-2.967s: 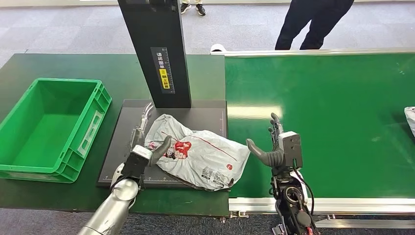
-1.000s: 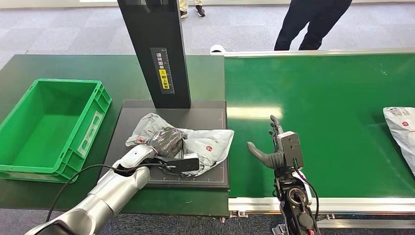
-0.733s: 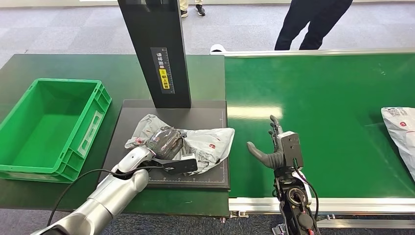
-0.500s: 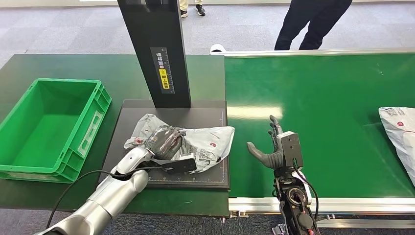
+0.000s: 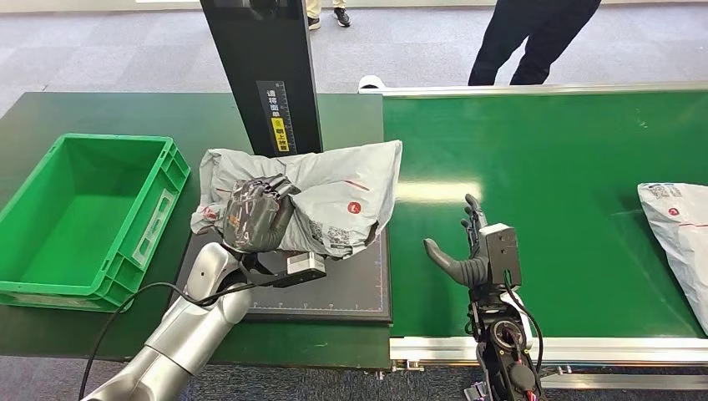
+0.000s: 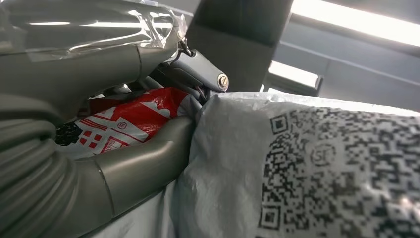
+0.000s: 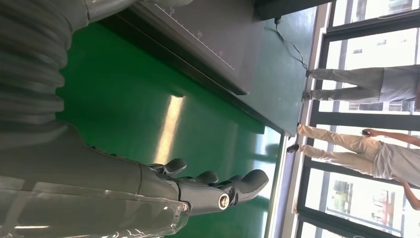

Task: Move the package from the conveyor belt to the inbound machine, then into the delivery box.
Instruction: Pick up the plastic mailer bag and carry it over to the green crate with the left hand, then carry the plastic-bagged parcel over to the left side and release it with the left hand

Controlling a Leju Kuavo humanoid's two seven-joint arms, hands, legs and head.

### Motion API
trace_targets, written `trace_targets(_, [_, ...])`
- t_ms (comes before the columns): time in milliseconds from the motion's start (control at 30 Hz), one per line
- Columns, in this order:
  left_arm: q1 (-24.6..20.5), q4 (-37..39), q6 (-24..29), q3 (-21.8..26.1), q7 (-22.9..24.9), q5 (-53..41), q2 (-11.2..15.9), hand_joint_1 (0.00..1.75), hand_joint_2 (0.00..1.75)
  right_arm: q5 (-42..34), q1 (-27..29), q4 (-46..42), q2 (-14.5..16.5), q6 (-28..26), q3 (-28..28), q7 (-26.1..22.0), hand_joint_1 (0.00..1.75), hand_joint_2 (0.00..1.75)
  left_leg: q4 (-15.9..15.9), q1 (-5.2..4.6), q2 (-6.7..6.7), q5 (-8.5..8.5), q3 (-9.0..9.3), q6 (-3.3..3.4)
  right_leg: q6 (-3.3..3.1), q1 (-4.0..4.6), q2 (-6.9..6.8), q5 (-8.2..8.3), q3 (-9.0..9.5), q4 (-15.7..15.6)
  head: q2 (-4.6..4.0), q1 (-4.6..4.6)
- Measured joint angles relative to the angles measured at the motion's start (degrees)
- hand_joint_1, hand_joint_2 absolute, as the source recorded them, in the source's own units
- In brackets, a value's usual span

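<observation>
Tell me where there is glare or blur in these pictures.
Head view: sharp, with a bright glare strip on the conveyor belt. Left wrist view: the package is very close, its printed code soft. Right wrist view: the windows behind the people are overexposed.

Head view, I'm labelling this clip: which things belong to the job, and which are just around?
Job:
grey package, held by left robot hand
inbound machine
green delivery box
conveyor belt

Around:
second package on the belt
open right robot hand
person
</observation>
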Motion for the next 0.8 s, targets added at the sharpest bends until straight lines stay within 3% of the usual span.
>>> trace_targets(233, [1.25, -3.19, 0.17, 7.68, 1.99, -10.49, -0.41, 1.75, 1.75, -0.37, 1.06, -0.26, 0.00, -0.38, 0.01, -0.39, 0.00, 1.75, 0.00, 0.00, 0.01, 0.00, 0.00, 0.00, 0.00, 0.00, 0.00, 0.00, -0.03, 0.00, -0.01, 0.00])
trace_targets(400, [-0.32, -2.33, 0.20, 15.25, 12.66, -21.53, 0.32, 1.75, 1.75, -0.38, 2.60, -1.50, 0.02, -0.35, 0.02, -0.42, 0.00, 1.75, 0.00, 0.01, 0.02, 0.00, -0.01, -0.01, -0.01, 0.01, 0.01, 0.00, -0.04, 0.00, 0.01, 0.01])
trace_targets(567, [-4.48, 1.94, 0.20, 21.66, 21.83, -24.25, 3.56, 1.75, 1.75, -0.38, 3.79, -2.58, 0.02, -0.21, 0.02, -0.42, 0.00, 1.75, -0.01, 0.02, 0.05, 0.03, 0.00, -0.03, -0.01, 0.03, 0.02, 0.01, -0.04, 0.02, 0.01, 0.01])
trace_targets(800, [-9.63, 9.89, 0.21, 28.51, 27.43, -24.26, 9.28, 1.75, 1.75, -0.36, 3.88, -2.61, 0.02, 0.05, 0.03, -0.44, 0.00, 1.75, -0.01, 0.02, 0.05, 0.03, -0.03, -0.03, -0.02, 0.04, 0.03, -0.01, -0.06, 0.02, 0.00, 0.02])
